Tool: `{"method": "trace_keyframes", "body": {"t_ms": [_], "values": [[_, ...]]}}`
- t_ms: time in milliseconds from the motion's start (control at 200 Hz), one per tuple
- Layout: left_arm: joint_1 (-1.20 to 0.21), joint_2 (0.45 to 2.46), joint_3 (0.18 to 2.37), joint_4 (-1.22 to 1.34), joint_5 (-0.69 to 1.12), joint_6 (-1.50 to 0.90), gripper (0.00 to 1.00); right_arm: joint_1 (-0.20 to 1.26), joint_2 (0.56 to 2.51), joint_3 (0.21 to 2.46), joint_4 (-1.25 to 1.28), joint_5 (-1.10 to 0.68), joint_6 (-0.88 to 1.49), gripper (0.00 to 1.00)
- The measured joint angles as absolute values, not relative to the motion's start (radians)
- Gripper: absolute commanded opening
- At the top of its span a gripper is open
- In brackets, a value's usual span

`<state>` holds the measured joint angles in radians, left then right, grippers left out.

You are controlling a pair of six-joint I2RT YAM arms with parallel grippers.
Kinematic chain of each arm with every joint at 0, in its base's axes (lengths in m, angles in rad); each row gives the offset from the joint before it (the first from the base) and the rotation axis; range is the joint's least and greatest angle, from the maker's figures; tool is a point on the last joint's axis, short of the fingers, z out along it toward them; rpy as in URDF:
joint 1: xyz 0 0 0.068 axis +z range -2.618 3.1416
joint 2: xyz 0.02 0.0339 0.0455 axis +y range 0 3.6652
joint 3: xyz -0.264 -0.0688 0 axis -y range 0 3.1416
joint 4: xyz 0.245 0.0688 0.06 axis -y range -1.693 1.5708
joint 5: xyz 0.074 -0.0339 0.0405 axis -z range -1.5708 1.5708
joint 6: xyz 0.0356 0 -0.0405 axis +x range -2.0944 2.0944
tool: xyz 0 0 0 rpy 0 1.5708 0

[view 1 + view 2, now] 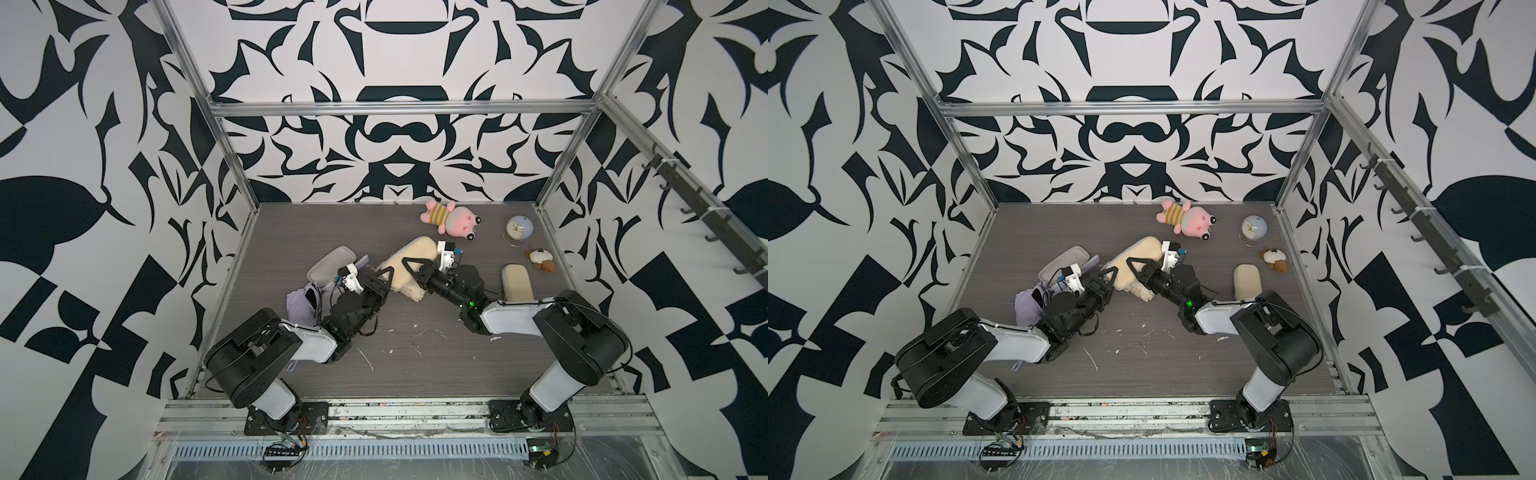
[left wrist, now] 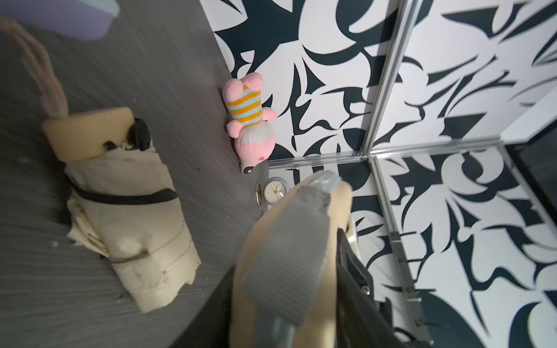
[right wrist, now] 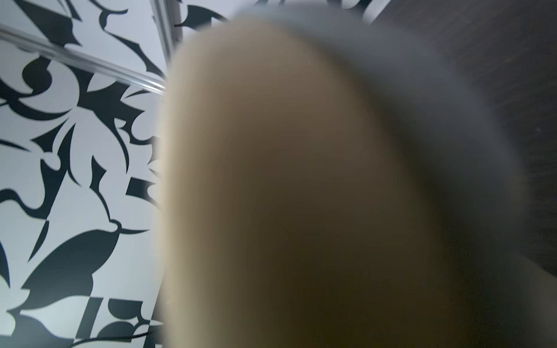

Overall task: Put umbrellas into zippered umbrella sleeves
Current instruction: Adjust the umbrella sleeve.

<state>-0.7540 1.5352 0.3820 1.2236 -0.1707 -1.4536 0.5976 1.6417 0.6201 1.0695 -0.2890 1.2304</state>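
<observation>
Beige sleeve [image 1: 415, 249] | left tool [image 1: 386, 276], right tool [image 1: 409, 262] at it | spread or pinching: cannot tell

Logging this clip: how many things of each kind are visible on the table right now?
Sleeves: 3
Umbrellas: 2
Plush toys: 2
Clock: 1
Total: 8

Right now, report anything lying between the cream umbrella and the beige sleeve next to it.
Nothing visible. In the left wrist view only bare table separates the umbrella from the sleeve, grey lining showing. The plush and clock lie farther back, off that path.
</observation>
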Motion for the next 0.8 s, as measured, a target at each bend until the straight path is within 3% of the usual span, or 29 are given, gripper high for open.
{"method": "trace_keyframes", "body": {"t_ms": [140,285,460,800], "values": [[-0.58,1.355,0.356,1.053,0.023,-1.411,0.75,0.54,1.627,0.62,0.995,-0.395,1.198,0.12],[-0.414,1.175,0.519,0.615,0.24,-1.206,0.82,0.499,1.571,0.701,0.624,-0.57,0.994,0.11],[-0.402,1.211,0.763,0.322,0.496,-0.973,0.8,0.539,1.546,0.873,0.236,-0.77,0.726,0.13],[-0.409,1.389,0.792,0.215,0.728,-0.931,0.71,0.601,1.589,0.991,-0.011,-0.954,0.566,0.18]]}}
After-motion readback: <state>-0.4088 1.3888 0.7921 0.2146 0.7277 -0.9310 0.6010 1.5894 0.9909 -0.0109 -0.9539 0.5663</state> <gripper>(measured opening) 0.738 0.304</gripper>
